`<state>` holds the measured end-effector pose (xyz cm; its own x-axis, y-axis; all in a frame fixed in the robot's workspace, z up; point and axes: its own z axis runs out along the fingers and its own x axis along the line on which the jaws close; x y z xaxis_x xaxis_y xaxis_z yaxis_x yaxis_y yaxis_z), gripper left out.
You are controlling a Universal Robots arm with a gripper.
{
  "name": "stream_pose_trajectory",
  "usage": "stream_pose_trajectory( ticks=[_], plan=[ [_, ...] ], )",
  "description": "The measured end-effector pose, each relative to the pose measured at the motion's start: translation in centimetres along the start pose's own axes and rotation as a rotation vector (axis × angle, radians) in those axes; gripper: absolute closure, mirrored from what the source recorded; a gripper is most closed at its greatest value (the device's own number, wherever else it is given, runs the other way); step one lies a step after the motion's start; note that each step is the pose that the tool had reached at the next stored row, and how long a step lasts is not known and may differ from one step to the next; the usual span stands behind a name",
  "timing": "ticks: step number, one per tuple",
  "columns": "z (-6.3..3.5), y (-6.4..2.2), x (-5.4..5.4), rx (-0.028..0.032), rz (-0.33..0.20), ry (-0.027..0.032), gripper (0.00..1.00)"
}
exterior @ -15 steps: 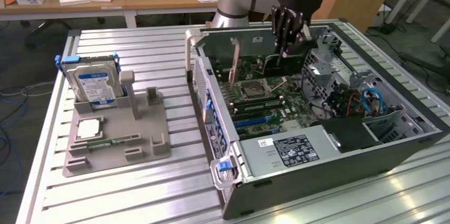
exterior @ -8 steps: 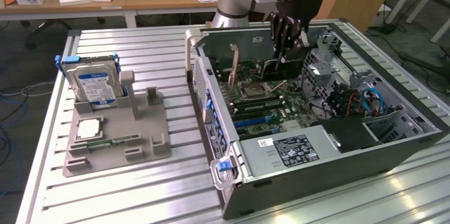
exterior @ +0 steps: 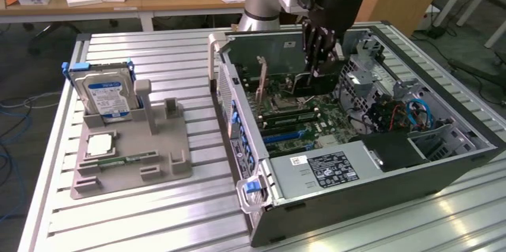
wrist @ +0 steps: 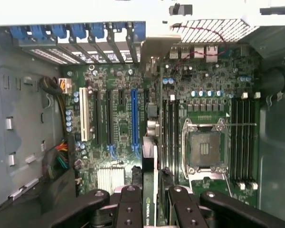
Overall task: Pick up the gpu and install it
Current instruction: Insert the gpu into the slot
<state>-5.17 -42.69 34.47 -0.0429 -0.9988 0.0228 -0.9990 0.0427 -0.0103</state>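
The gpu (exterior: 310, 86) hangs on edge inside the open computer case (exterior: 261, 204), above the motherboard (exterior: 316, 118). My gripper (exterior: 318, 73) reaches down from above and is shut on the card's upper edge. In the wrist view the gpu (wrist: 150, 161) shows edge-on as a thin dark strip running from my gripper (wrist: 149, 211) toward the rear slot openings. It lies just beside the long blue expansion slot (wrist: 134, 118). Its silvery bracket (wrist: 156, 50) sits near the blue slot latches (wrist: 85, 32). Whether the card touches a slot I cannot tell.
A grey fixture (exterior: 150, 172) on the exterior view's left holds an upright hard drive (exterior: 106, 93), a processor (exterior: 103, 144) and a memory stick (exterior: 127, 160). Inside the case are the power supply (exterior: 332, 169), the bare processor socket (wrist: 206, 149) and cables (exterior: 415, 112).
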Motion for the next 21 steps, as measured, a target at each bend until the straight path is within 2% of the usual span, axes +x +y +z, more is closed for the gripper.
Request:
stream_pose_trajectory(
  ticks=[6, 17, 19, 21],
  plan=[
    [1.1, -0.01, 0.0, 0.0, 0.0, -0.0002, 0.74],
    [2.41, -0.03, 1.1, 0.0045, 0.0, -0.0006, 0.74],
    [2.64, 0.08, 1.1, 0.012, 0.001, -0.0008, 0.74],
    [2.77, 0.25, 1.1, 0.0257, 0.001, -0.001, 0.74]
  ],
)
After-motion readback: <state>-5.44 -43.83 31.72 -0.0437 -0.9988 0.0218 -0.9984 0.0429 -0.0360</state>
